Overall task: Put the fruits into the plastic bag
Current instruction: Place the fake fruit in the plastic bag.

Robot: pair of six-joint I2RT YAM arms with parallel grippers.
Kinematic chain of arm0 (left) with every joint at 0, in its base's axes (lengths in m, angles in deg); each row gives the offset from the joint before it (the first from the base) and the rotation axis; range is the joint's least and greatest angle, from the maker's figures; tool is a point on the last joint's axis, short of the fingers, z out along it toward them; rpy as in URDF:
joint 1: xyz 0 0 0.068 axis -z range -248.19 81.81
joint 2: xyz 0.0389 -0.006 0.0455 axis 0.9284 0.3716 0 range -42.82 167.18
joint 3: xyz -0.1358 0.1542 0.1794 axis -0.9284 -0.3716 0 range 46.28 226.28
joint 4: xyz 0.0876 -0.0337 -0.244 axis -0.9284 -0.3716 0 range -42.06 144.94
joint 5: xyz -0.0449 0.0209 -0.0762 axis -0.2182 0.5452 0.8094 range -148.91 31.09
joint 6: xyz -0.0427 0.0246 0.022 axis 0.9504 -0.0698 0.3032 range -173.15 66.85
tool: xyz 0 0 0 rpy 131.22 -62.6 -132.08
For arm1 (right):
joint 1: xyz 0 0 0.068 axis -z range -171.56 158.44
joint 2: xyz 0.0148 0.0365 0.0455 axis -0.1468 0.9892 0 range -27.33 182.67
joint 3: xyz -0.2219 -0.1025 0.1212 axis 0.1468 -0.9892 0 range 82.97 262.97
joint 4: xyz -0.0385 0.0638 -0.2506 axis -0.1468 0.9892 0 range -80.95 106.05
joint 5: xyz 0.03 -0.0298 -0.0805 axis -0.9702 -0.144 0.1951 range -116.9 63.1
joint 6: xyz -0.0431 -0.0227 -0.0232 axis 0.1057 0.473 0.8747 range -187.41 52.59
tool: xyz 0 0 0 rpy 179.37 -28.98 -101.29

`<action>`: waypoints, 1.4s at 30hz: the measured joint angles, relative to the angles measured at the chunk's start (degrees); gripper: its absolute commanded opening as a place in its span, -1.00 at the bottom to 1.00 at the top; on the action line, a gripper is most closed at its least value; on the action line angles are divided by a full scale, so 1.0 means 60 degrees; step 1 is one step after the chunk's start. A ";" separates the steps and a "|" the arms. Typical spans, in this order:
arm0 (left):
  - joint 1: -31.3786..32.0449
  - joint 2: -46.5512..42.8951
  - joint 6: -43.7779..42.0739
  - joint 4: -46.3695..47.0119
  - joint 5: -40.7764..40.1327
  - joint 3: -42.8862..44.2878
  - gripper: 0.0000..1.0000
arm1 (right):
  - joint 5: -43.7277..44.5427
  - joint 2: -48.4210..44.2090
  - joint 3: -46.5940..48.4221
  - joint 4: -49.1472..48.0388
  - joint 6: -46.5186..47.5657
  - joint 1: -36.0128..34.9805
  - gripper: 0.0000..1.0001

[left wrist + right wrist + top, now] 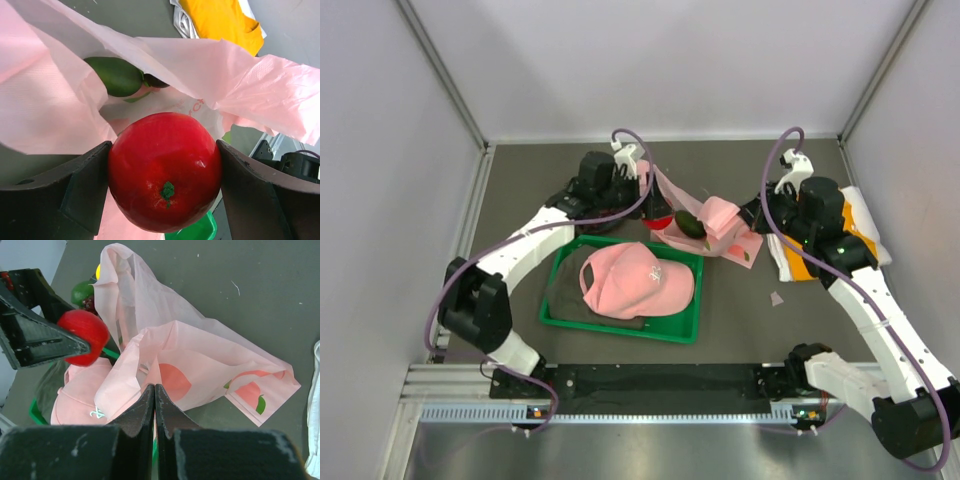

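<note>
Left pincer holds fruit before bag.

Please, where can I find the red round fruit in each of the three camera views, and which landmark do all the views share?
Top external: the red fruit is a small red patch near the centre, mostly hidden under the left claw.
Left wrist: it fills the lower centre, gripped in the claw.
Right wrist: upper left, held in the left claw.
Shared landmark: the pink plastic bag, directly beside the fruit.
</note>
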 measured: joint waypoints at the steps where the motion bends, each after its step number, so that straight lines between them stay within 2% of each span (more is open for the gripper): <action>1: 0.0080 0.0073 0.0047 0.0033 -0.0051 -0.0004 -1.00 | -0.0007 0.0000 0.0000 0.0000 -0.0004 0.0000 -1.00; 10: 0.1013 0.1563 0.0066 -0.0091 -0.0969 0.0692 -1.00 | -0.0011 -0.0047 0.0000 0.0007 -0.0029 0.0004 -1.00; 24: 0.1308 0.3621 -0.0062 -0.0233 -0.2262 0.2594 -0.99 | -0.0004 -0.0262 0.0000 0.0018 -0.0026 0.0000 -1.00; 32: 0.1417 0.4189 0.0237 0.0259 -0.2317 0.2608 -0.51 | -0.0007 -0.0313 0.0000 0.0033 -0.0029 0.0000 -1.00; 35: 0.1424 0.4258 0.0346 0.0379 -0.2302 0.2608 -0.23 | -0.0007 -0.0313 0.0000 0.0062 -0.0026 0.0000 -1.00; 36: 0.1424 0.4273 0.0375 0.0444 -0.2284 0.2608 0.00 | -0.0004 -0.0313 0.0000 0.0073 -0.0026 0.0000 -1.00; 42: 0.1424 0.4295 0.0412 0.0612 -0.2273 0.2608 0.54 | -0.0007 -0.0313 0.0000 0.0080 -0.0029 0.0000 -1.00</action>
